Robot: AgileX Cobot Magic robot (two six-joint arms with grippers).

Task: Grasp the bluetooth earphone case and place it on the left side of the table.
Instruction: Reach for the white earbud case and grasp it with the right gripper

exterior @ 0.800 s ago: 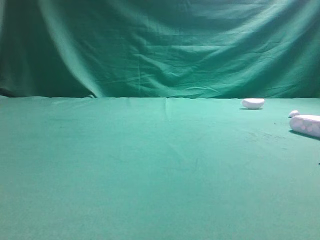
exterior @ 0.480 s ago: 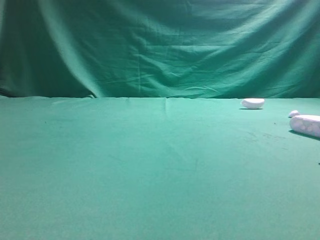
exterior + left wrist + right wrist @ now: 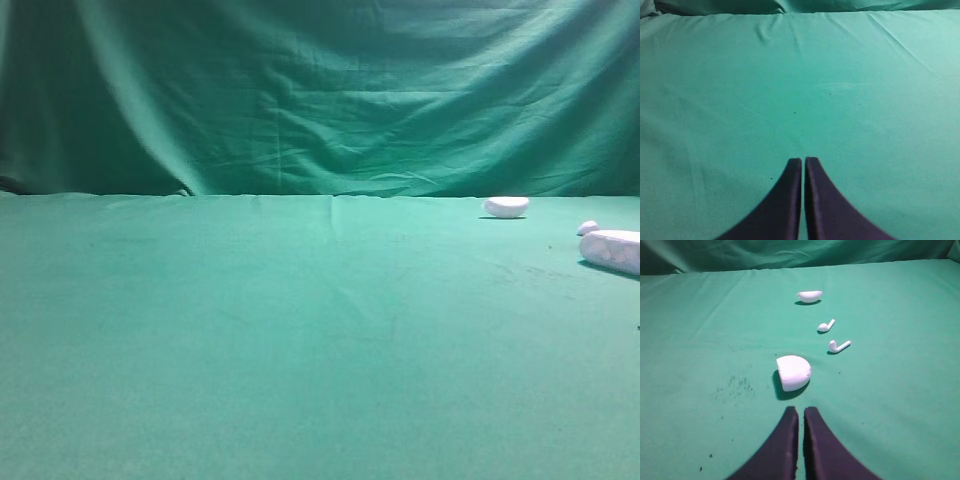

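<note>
The bluetooth earphone case (image 3: 612, 250), white and rounded with pale spots, lies on the green table (image 3: 300, 330) at the far right edge of the exterior view. The right wrist view shows the case (image 3: 794, 372) end-on, just ahead of my right gripper (image 3: 801, 409). That gripper is shut and empty, a short gap from the case. My left gripper (image 3: 803, 159) is also shut with nothing in it, over bare green cloth (image 3: 800, 80). Neither gripper shows in the exterior view.
A smaller white half-oval piece (image 3: 506, 206) (image 3: 809, 295) lies farther back. Two white earbuds (image 3: 826, 326) (image 3: 839, 345) lie between it and the case; one shows as a tiny pebble (image 3: 587, 228). A wrinkled green curtain (image 3: 320, 90) hangs behind the table.
</note>
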